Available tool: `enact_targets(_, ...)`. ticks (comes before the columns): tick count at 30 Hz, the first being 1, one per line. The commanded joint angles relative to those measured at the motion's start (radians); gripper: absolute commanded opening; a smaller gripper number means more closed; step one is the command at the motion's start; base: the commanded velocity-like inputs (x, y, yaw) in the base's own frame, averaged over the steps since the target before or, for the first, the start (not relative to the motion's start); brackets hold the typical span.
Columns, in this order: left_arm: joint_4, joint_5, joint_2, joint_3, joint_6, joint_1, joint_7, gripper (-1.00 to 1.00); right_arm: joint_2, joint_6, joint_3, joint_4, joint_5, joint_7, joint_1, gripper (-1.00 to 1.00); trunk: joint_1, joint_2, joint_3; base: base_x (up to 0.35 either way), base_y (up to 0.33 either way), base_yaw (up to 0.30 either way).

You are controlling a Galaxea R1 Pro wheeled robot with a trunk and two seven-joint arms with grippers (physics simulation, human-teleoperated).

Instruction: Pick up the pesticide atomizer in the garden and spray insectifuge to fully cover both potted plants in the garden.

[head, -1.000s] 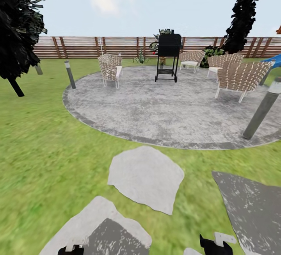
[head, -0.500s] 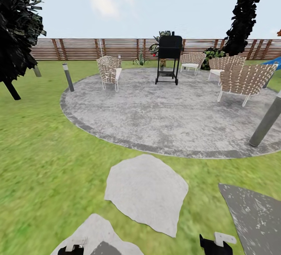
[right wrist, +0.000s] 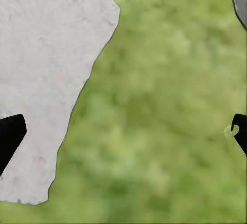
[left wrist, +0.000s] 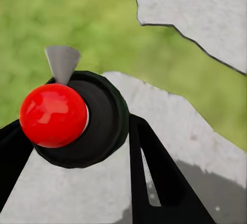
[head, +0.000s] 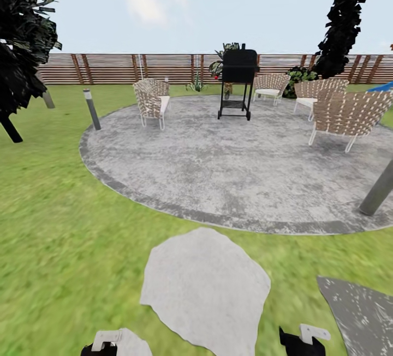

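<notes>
Left gripper clamps a dark round bottle with red ball top, lower left of frame; right gripper spread wide, empty, over green lawn.

head view faces patio, wrist views close over slab

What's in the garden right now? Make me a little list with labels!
place: garden with lawn and round paved patio
middle of patio: black grill
seats: wicker chairs round the patio
behind: wooden fence
near the robot: grey stepping slab
left gripper: holding a dark round thing with a red ball top
right gripper: open, over grass
potted plants to spray: cannot pick them out
</notes>
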Motion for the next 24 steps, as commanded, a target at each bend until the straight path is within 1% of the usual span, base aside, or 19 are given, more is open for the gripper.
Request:
enact_targets(1, 0.001, -0.007, 0.0, 0.008, -0.003, -0.001, -0.004, -1.0, 0.0, -0.002, 0.009, 0.0, -0.006, -0.004, 0.0, 1.0, 0.0, 0.0, -0.001, 0.337, 0.0, 0.0)
enact_targets(24, 0.001, -0.007, 0.0, 0.008, -0.003, -0.001, -0.003, -1.0, 0.0, -0.002, 0.008, 0.0, -0.006, -0.004, 0.0, 1.0, 0.0, 0.0, -0.001, 0.336, 0.0, 0.0)
